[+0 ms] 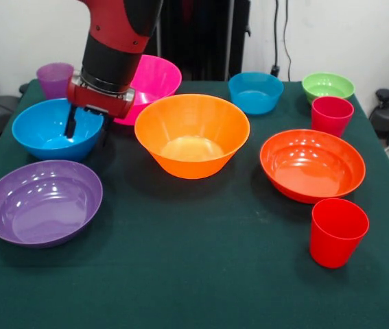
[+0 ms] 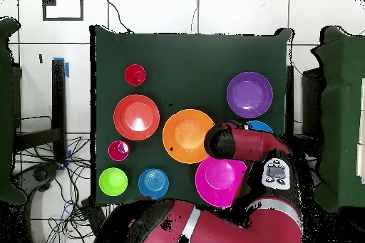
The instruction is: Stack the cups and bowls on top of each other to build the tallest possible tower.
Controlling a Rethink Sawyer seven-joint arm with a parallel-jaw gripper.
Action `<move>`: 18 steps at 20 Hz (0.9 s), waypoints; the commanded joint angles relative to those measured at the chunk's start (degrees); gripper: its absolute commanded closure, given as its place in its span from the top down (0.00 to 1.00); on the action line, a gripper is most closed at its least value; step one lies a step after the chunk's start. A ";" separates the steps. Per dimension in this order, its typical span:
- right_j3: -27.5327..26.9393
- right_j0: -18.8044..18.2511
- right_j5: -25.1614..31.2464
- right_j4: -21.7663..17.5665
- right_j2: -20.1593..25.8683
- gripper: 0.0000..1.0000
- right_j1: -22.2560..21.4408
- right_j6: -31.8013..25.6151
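Front view: nothing is stacked yet; every piece sits alone on the green counter (image 1: 194, 274). The arm comes down over the medium blue bowl (image 1: 57, 130), and the gripper (image 1: 84, 127) has its jaws astride the bowl's right rim, one dark finger (image 1: 70, 125) showing inside the bowl. They look parted and holding nothing, though the second finger is hard to make out. Step in hand, as I judge it: the first pick, taking this bowl by its rim. The next move calls for closing on the wall, lifting clear, then setting it into a wider bowl (the purple bowl is nearest). The purple cup (image 1: 55, 79) stands behind, the pink bowl (image 1: 154, 79) beside the arm.

Overhead view: the arm covers nearly all of the blue bowl (image 2: 260, 125); the jaws are hidden. It does show the spacing plainly, with the purple bowl (image 2: 249, 94) well apart from the red-orange bowl (image 2: 136, 117).
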 commanded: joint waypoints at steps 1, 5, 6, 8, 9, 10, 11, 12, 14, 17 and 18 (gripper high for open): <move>1.73 1.34 -3.82 -1.52 3.77 1.00 2.10 7.16; 1.41 1.48 -3.69 -1.96 3.67 1.00 2.81 6.46; 1.50 1.06 -3.73 -1.81 4.06 1.00 2.93 6.44; 1.45 0.75 -3.35 -1.59 4.33 1.00 3.11 6.35; 1.40 0.81 -3.09 -1.49 4.22 1.00 3.18 6.38; 1.38 0.80 -2.75 -1.38 4.19 1.00 3.23 6.37; 1.35 0.77 -2.33 -1.17 4.13 1.00 3.39 6.44; 1.38 0.60 -1.77 -0.98 4.22 1.00 3.38 6.38; 1.32 0.56 -1.35 -0.61 4.04 1.00 3.66 6.66; 1.23 0.45 -1.11 -0.22 3.84 1.00 4.21 7.05; 1.12 0.27 -1.30 -0.23 3.96 1.00 4.48 7.04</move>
